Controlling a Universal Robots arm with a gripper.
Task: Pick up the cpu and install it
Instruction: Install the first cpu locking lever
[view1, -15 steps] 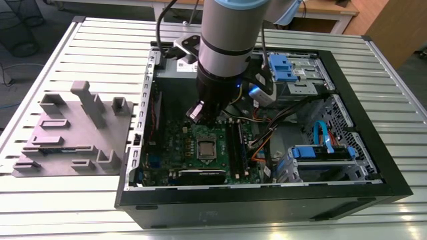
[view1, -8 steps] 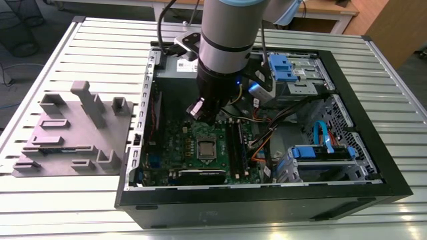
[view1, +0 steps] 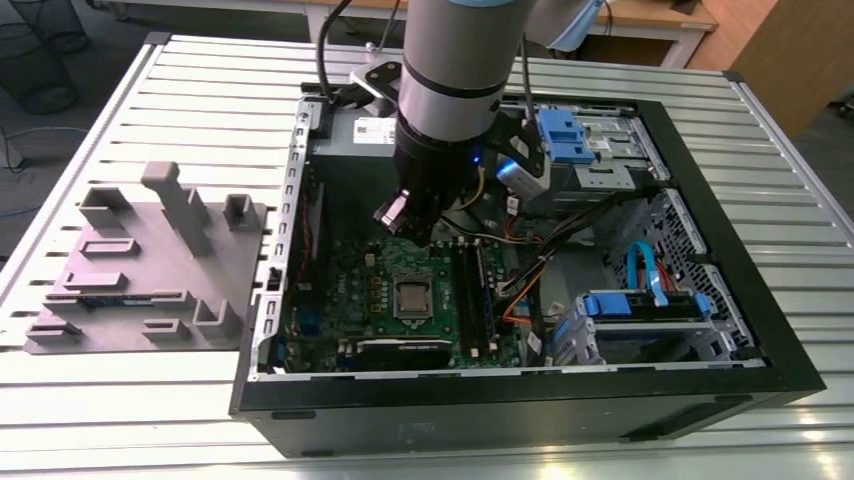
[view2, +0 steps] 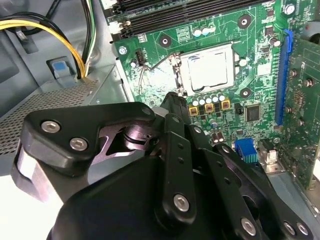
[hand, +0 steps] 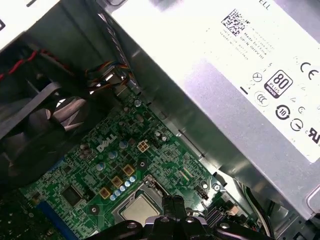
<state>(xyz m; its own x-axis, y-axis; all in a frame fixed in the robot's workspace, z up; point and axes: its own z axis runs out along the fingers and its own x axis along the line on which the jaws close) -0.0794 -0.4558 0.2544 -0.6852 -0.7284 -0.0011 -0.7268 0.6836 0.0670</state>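
The cpu (view1: 411, 296) is a small silver square lying flat in the socket of the green motherboard (view1: 350, 290) inside the open computer case (view1: 747, 330). In the second wrist view the cpu (view2: 209, 67) shows inside its metal frame, with a thin wire lever beside it. The first wrist view catches a corner of the cpu (hand: 136, 210). My gripper (view1: 407, 228) hangs above the board, just beyond the socket toward the power supply. Its black fingertips (view2: 172, 102) stand close together with nothing between them, and the gripper (hand: 171, 201) is a short way above the socket's edge.
A grey power supply (view1: 358, 135) sits behind the gripper. Black memory slots (view1: 474, 272) run beside the socket, with yellow and orange cables (view1: 521, 285) past them. Blue drive brackets (view1: 643, 303) fill the case's right. A grey parts holder (view1: 147, 260) stands on the slatted table at the exterior view's left.
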